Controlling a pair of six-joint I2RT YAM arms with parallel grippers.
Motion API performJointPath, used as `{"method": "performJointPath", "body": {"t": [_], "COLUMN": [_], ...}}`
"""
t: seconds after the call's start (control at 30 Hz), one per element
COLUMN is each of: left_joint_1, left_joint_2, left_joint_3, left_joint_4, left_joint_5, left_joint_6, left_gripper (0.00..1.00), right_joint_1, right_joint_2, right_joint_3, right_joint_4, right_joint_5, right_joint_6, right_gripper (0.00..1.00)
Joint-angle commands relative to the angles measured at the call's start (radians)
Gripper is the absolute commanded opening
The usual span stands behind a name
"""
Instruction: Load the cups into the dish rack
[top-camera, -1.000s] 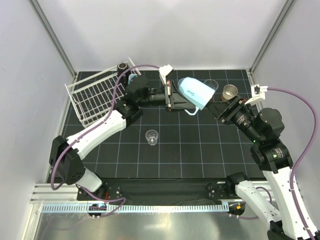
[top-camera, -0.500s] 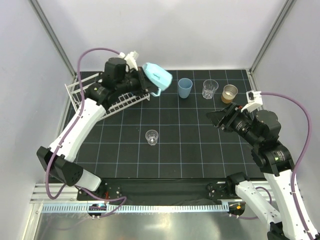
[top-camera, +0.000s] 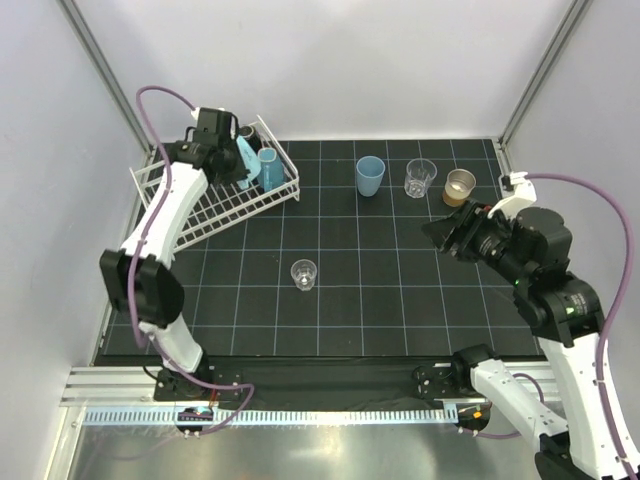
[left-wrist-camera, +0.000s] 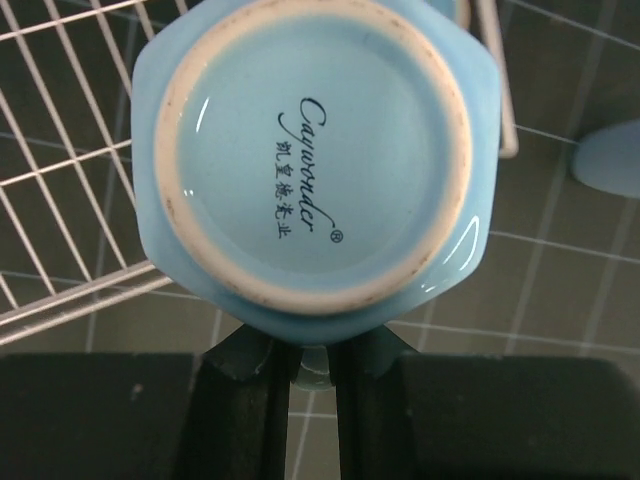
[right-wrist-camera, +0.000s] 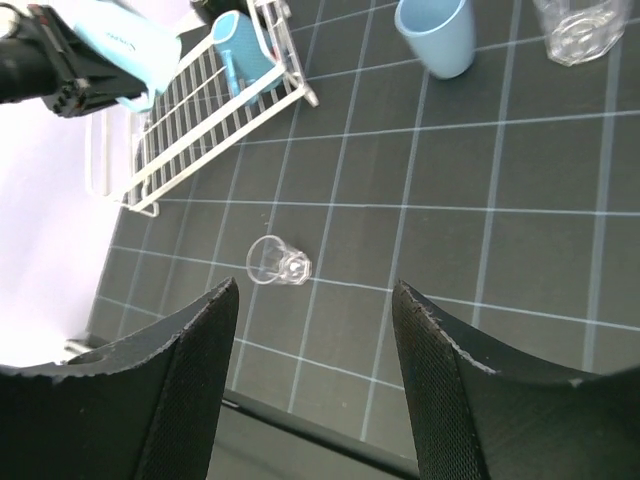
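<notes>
Flanking black gridded mat — white walls

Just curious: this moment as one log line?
left claw: shut on blue mug, at rack | right claw: open, empty, above mat

Plain white walls, silver corner posts, black mat with pale grid lines, brushed metal tabletop nearest

Left wrist view: light blue mug fills frame, base cut by top edge; handle and mouth hidden. Left pincer tips tucked under mug body. Blurred light blue shape cut by right edge; cannot tell which cup.
Right wrist view: clear glass and light blue tumbler cut by top edge.
Top view: black mug partly hidden behind left arm.
</notes>
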Motion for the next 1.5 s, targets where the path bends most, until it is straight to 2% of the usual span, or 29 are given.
{"method": "performJointPath", "body": {"t": [0.0, 0.1, 0.33, 0.53, 1.13, 1.47], "left_joint_1": [0.051, 0.087, 0.104, 0.134, 0.159, 0.170], "left_joint_2": [0.073, 0.171, 0.347, 0.476, 0.662, 0.680], "left_joint_3": [0.120, 0.203, 0.359, 0.476, 0.594, 0.565], "left_joint_4": [0.039, 0.024, -0.007, -0.013, 0.039, 0.004], "left_joint_5": [-0.118, -0.155, -0.261, -0.301, -0.252, -0.235], "left_joint_6": [0.034, 0.024, 0.024, 0.039, 0.033, 0.024], "left_gripper": [0.00, 0.00, 0.00, 0.00, 0.00, 0.01], "right_joint_1": [-0.001, -0.003, -0.003, -0.003, -0.003, -0.001], "right_joint_2": [0.029, 0.052, 0.068, 0.108, 0.144, 0.155], "right_joint_3": [0.120, 0.180, 0.205, 0.240, 0.260, 0.238], "right_joint_4": [-0.095, -0.147, -0.158, -0.168, -0.210, -0.198], "right_joint_5": [0.080, 0.136, 0.248, 0.270, 0.302, 0.270], "right_joint_6": [-0.081, -0.122, -0.155, -0.159, -0.158, -0.138], "right_gripper": [0.64, 0.65, 0.65, 0.65, 0.65, 0.65]}}
